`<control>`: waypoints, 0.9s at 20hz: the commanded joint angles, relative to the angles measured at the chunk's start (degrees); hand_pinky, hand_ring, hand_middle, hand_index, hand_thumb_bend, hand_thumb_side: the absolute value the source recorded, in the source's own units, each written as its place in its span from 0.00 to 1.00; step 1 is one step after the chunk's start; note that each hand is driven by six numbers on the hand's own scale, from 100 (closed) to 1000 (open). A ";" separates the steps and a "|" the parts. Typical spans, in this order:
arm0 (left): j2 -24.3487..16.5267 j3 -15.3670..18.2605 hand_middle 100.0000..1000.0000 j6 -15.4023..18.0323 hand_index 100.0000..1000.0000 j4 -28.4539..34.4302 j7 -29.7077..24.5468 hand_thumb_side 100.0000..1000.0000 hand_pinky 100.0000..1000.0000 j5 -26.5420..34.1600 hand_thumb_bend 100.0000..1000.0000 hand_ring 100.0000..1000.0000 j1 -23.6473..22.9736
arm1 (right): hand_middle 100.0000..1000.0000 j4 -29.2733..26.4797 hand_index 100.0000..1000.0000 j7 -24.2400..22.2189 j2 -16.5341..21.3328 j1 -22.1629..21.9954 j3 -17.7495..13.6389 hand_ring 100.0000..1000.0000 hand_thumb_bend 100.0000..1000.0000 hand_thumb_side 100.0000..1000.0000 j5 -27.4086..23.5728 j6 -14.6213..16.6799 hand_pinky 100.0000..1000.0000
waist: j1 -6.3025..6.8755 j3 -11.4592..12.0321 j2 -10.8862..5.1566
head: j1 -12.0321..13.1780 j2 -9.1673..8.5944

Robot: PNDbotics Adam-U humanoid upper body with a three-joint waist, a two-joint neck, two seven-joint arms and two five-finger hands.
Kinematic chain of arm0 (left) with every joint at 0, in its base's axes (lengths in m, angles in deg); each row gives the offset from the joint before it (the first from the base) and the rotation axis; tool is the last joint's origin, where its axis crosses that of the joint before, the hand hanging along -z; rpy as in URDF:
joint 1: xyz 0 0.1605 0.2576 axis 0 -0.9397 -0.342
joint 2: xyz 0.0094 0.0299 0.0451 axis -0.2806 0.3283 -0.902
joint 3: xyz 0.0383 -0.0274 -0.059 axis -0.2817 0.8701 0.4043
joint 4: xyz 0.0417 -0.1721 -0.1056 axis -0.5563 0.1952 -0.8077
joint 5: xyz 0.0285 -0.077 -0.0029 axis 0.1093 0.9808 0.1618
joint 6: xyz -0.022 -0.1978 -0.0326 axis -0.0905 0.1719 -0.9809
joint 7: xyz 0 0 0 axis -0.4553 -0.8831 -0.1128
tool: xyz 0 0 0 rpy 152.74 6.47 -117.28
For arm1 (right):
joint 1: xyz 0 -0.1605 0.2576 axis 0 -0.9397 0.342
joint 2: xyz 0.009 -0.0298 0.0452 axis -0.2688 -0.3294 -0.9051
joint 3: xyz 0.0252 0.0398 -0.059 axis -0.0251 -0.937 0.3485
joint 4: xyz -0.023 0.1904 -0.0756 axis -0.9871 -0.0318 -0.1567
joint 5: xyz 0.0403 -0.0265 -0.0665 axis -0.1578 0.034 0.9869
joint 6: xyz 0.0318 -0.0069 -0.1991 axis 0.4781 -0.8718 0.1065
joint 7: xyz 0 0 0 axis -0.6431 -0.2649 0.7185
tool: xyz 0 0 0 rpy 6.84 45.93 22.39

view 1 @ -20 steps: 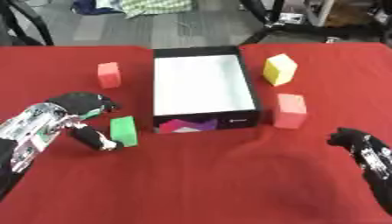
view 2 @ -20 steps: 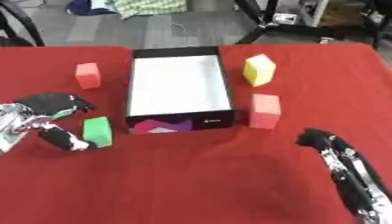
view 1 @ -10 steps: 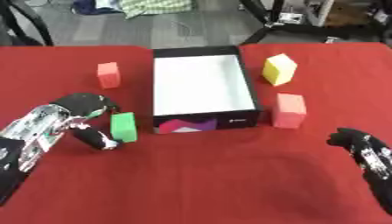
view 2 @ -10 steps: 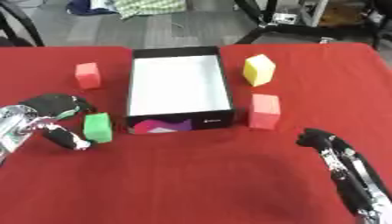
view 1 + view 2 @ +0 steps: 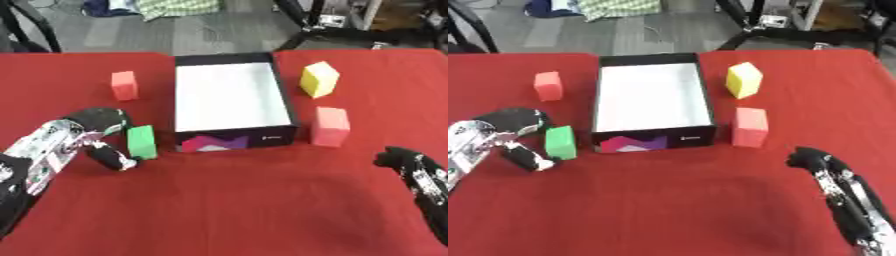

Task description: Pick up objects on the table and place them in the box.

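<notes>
A green block [image 5: 141, 142] stands on the red table just left of the black box [image 5: 234, 140], whose white inside holds nothing. My left hand [image 5: 94, 125] curves round the block from the left, fingers at its far end and thumb [image 5: 116, 161] at its near end. The block rests on the cloth. A pink block [image 5: 124, 85] lies at the far left. A yellow block [image 5: 319, 79] and a salmon block [image 5: 332, 126] lie right of the box. My right hand [image 5: 813, 159] rests relaxed at the lower right, holding nothing.
The red cloth [image 5: 236, 200] spreads bare in front of the box. Beyond the table's far edge are grey floor, a bundle of cloth [image 5: 175, 7] and metal stands [image 5: 337, 22].
My left hand has slid a little to the right and closed in against the green block. The right hand has barely moved.
</notes>
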 commanded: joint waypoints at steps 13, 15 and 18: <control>-6.43 4.96 0.52 -5.70 0.49 11.82 1.28 0.40 0.73 7.58 0.13 0.56 4.22 | 0.69 -0.37 0.79 -0.21 1.13 -0.12 0.05 0.76 0.00 0.70 -0.09 0.02 1.00 | 0.69 -0.64 -2.02 | 0.14 -0.06; -5.92 4.82 0.52 -6.33 0.50 11.31 0.35 0.41 0.73 7.33 0.15 0.56 7.24 | 0.69 -0.30 0.79 -0.29 1.08 -0.15 0.10 0.76 0.00 0.70 -0.15 -0.01 1.00 | 0.64 -0.83 -2.07 | 0.09 -0.06; -3.17 3.33 0.53 -5.89 0.50 8.33 -1.44 0.41 0.73 5.94 0.16 0.57 11.87 | 0.69 -0.23 0.79 -0.41 1.02 -0.15 0.22 0.76 0.00 0.70 -0.26 -0.03 1.00 | 0.50 -1.32 -2.03 | -0.08 -0.06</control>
